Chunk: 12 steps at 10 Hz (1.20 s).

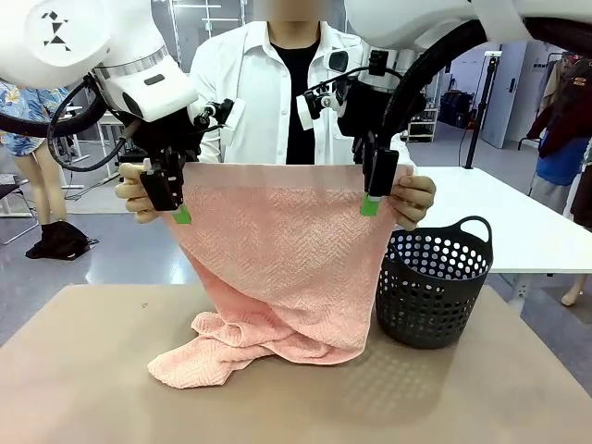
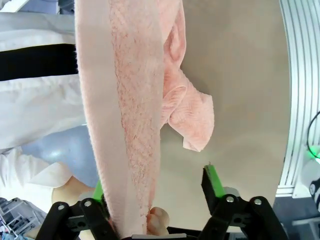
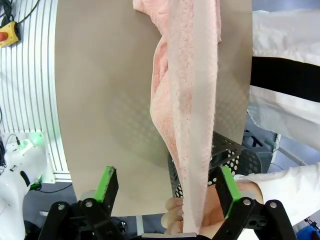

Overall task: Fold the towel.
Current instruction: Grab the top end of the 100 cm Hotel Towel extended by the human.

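Nearest us, the towel's (image 1: 277, 250) lower end is lying bunched on the tan bench (image 1: 92, 370), front-centre, with one fold trailing toward the robot's left. The dark perforated basket (image 1: 430, 296) is standing on the bench just beside the bunch, on the robot's right. The hanging cloth is overlapping its rim, and we cannot tell whether they are touching.

Above that, we are seeing the rest of the towel hanging as a flat sheet, top edge stretched level.

The left gripper (image 2: 155, 180) is sitting at the top corner on the robot's left. Jaws are spread, with the top edge running between them, close against one green pad (image 2: 98, 189) and clear of the other. It is not pinching.

The right gripper (image 3: 166, 174) is sitting at the opposite corner. Jaws are spread too, with cloth hanging through the gap and nothing clamped.

The person is doing the holding: one hand (image 1: 134, 199) is gripping the left corner just outside the left gripper, and the other hand (image 1: 414, 199) is gripping the right corner. Behind the sheet, the person in a white shirt (image 1: 250, 102) is standing at the bench's far side.
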### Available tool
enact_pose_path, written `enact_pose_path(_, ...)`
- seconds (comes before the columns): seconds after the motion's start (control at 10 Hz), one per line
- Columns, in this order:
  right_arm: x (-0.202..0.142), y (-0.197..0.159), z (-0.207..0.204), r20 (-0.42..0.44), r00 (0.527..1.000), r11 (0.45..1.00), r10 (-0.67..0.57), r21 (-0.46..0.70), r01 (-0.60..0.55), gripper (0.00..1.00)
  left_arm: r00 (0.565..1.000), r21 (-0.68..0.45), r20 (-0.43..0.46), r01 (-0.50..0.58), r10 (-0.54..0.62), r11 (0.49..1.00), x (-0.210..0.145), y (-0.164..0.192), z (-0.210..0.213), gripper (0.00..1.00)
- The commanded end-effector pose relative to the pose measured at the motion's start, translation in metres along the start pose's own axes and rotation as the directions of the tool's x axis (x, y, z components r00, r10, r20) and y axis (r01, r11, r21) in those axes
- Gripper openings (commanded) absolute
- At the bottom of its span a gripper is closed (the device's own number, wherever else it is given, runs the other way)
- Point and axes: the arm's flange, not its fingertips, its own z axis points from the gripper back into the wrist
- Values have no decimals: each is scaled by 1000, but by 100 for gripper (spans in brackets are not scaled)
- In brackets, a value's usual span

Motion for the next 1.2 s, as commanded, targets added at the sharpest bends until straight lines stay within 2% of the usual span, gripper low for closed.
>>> enact_pose_path(0.0, -2, 3, -3, -11, 1000, 1000, -3, -31, 3, 41, 999, -1, 5, -40, 40, 999, 0, 3, 3, 0)
enact_pose_path(0.1, -4, 2, -3, -14, 1000, 999, -13, -33, 13, 0, 999, -4, 2, -47, 47, 999, -1, 3, 4, 0)
enact_pose_path(0.2, -6, 1, -4, -18, 1000, 999, -17, -42, 16, 0, 999, -7, -5, -50, 50, 999, -2, 4, 6, 0)
enact_pose_path(0.3, -9, 1, -6, -25, 1000, 999, -17, -45, 16, 0, 998, -12, -15, -56, 56, 998, -4, 5, 6, 13)
enact_pose_path(0.4, -12, 2, -9, -27, 999, 999, -16, -33, 15, 14, 999, -16, -20, -49, 49, 999, -3, 5, 7, 3)
enact_pose_path(0.5, -12, 4, -9, -21, 1000, 999, -17, -33, 16, 4, 999, -14, -24, -46, 45, 999, -2, 4, 8, 0)
enact_pose_path(0.6, -10, 5, -7, -17, 1000, 999, -10, -40, 9, 0, 999, -8, -29, -43, 43, 999, 0, 5, 10, 0)
enact_pose_path(0.9, -8, 3, -4, -8, 1000, 999, -6, -45, 5, 0, 998, -6, -31, -45, 45, 999, 1, 6, 9, 0)
enact_pose_path(1.1, -14, -3, -9, 22, 998, 998, -57, -5, 57, 0, 997, -9, -16, -74, 74, 997, -10, 3, 8, 0)
